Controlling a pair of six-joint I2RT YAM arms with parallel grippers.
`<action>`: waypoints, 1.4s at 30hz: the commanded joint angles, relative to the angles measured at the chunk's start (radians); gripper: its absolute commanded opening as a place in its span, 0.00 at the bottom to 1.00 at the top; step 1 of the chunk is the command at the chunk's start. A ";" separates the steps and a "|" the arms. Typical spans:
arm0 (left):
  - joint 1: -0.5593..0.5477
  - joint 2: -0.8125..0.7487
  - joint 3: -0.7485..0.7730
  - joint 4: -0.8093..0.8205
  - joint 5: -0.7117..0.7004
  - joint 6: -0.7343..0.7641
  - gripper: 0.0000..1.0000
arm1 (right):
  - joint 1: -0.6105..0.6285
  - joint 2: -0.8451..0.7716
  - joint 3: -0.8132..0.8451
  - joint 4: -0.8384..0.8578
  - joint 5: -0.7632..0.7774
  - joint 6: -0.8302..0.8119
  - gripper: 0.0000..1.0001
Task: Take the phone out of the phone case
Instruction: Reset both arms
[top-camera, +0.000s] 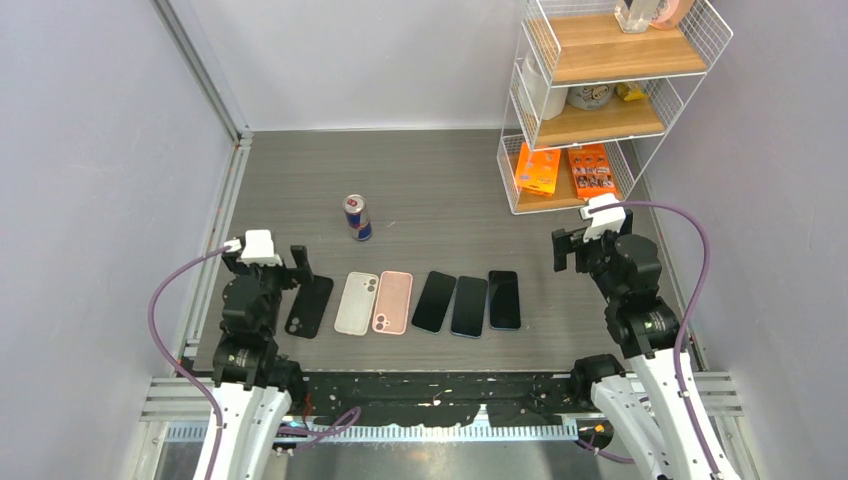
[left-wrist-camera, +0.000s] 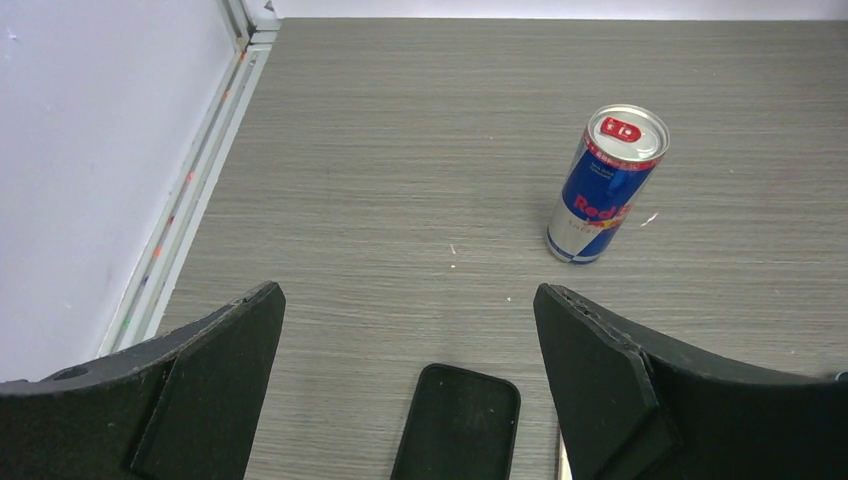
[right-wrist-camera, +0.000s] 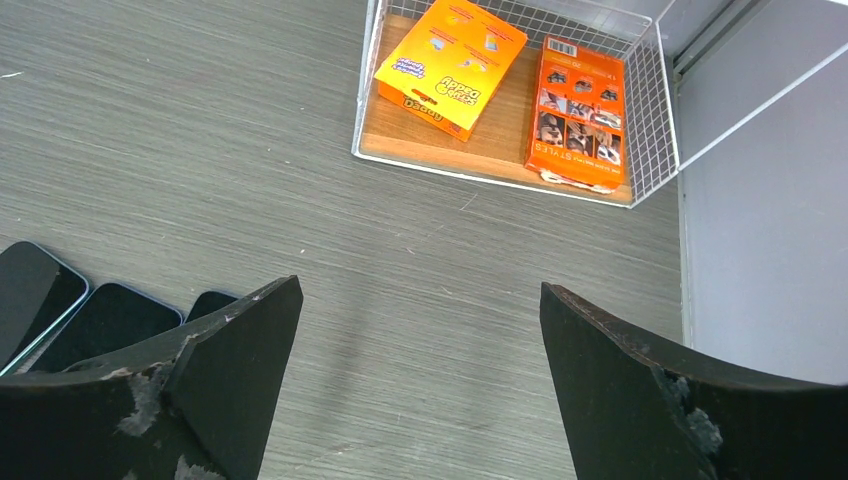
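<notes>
Six flat items lie in a row on the grey table. From the left they are a black phone case (top-camera: 310, 306), a clear whitish case (top-camera: 356, 302) and a pink case (top-camera: 392, 302), the last two back up with camera cut-outs. Then come three bare dark phones (top-camera: 433, 301) (top-camera: 468, 306) (top-camera: 504, 299). Whether a case holds a phone I cannot tell. My left gripper (top-camera: 265, 268) hovers open over the black case's far-left side; that case (left-wrist-camera: 460, 425) shows low between its open jaws (left-wrist-camera: 405, 295). My right gripper (top-camera: 592, 250) hangs open right of the row, its jaws (right-wrist-camera: 420, 290) over bare table, with the phones (right-wrist-camera: 105, 325) at the left.
A Red Bull can (top-camera: 357, 217) (left-wrist-camera: 606, 185) stands upright behind the row. A white wire shelf (top-camera: 520, 190) at the back right holds two orange boxes (right-wrist-camera: 450, 65) (right-wrist-camera: 583, 110) on its bottom level. Walls close in on the left and right.
</notes>
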 joint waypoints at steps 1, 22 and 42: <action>0.007 -0.037 -0.045 0.125 0.027 0.026 1.00 | -0.019 -0.013 0.003 0.055 -0.012 0.016 0.95; 0.005 -0.084 -0.081 0.067 0.127 0.121 0.99 | -0.053 -0.057 -0.049 0.119 0.001 0.006 0.95; 0.005 -0.086 -0.079 0.071 0.082 0.144 0.99 | -0.056 -0.096 -0.127 0.198 0.072 -0.057 0.95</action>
